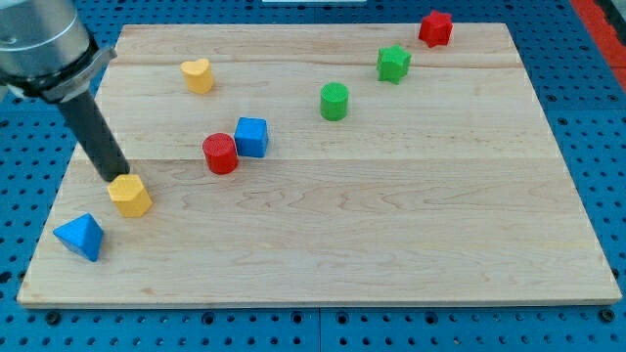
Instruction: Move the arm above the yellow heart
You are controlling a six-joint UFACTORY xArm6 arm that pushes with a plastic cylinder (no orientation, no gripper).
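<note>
So in the only camera view, a wooden board [391, 225] was seen sitting on a blue pegboard table [597, 117], with the yellow heart [198, 74] parked toward the board's 11 o'clock, well apart from everything else. The dark rod was caught coming down from the view's top left, and my tip [115, 179] was planted right at the 11 o'clock edge of a yellow hexagon-ish block [130, 195], touching it or just about; honestly it couldn't be told which. No fingers were there to be open or closed, since the arm ends in a plain rod, so nothing was being gripped. From the tip, the heart was placed around 1 o'clock, with bare wood between. A blue pyramid-like block [80, 237] was noted at 7 o'clock of the hexagon, a red cylinder [221, 154] and blue cube [251, 137] were seen side by side near the middle-left, a green cylinder [335, 102] and green star [394, 64] further toward 2 o'clock, and a red star [435, 27] up at the far corner. The heart was judged to be light, rigid and probably slick on smooth wood, so it'd likely skid at any nudge. No hold is needed anyway; the spot just past its lobes, on the far side, was figured as the place to stop.
</note>
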